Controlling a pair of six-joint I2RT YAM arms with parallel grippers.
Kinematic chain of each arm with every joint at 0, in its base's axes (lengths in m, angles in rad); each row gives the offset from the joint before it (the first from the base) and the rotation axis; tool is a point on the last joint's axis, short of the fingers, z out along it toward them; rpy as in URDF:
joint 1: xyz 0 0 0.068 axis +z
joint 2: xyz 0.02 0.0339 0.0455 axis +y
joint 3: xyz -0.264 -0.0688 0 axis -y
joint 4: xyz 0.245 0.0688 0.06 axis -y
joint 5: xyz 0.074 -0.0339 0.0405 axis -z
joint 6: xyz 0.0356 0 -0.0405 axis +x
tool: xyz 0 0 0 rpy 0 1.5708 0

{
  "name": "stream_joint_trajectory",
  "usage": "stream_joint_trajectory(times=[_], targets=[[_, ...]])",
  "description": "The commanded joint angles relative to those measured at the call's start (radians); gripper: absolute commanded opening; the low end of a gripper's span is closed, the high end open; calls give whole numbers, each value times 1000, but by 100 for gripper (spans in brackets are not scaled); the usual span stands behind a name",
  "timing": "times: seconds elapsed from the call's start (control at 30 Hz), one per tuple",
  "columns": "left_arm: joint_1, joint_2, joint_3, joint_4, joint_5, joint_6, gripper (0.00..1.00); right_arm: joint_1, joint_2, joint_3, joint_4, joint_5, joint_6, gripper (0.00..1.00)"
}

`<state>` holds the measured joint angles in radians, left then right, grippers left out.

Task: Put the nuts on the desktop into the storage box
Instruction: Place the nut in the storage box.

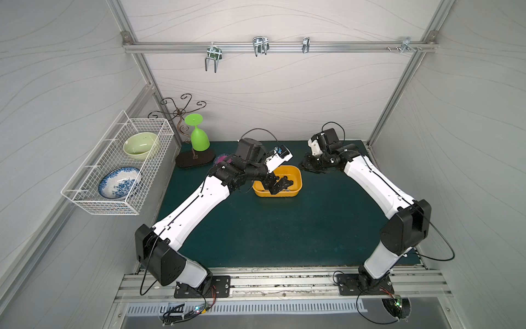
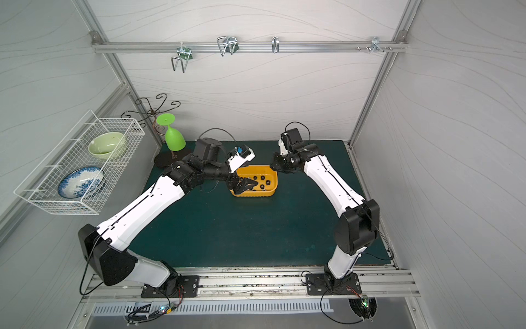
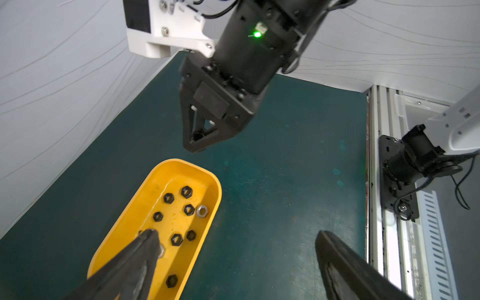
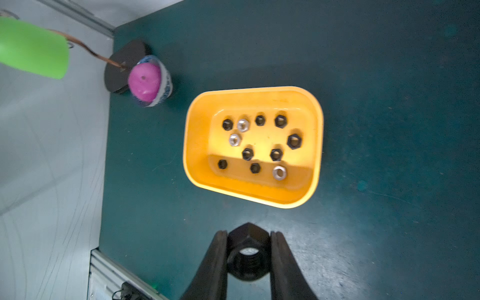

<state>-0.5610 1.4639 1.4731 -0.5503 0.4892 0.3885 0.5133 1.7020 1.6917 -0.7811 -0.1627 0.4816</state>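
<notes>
The near part of the matte teal desktop (image 1: 284, 233) lies open. Farther, the left gripper (image 3: 236, 233) hangs, jaws wide apart, over the rounded yellow storage box (image 4: 319, 145) holding hexagonal nuts (image 4: 248, 153). Just right of its rim, the right gripper (image 4: 248, 233) clamps one black nut (image 4: 248, 259).

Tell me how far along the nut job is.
Nearly done: eleven nuts lie in the storage box. The right gripper pinches one black nut just short of the box, not yet dropped. The left gripper hangs open and empty. No loose nuts show on the desktop.
</notes>
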Motion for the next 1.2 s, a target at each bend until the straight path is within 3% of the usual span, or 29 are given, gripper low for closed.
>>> stream_joint_trajectory(times=[0.0,0.4,0.63,0.97,1.17], targets=[[40,-38,-17,67,24,-11,98,42,49,65,28,-18,-15,19],[214,-97,-133,153,84,-77,98,155,273,252,41,67,-59,18],[289,-101,-206,203,104,-85,98,172,366,292,10,236,-102,17],[302,-56,-280,280,107,-50,98,168,472,284,-18,426,-128,16],[300,-8,-309,370,146,-109,98,152,499,268,-6,482,-90,16]])
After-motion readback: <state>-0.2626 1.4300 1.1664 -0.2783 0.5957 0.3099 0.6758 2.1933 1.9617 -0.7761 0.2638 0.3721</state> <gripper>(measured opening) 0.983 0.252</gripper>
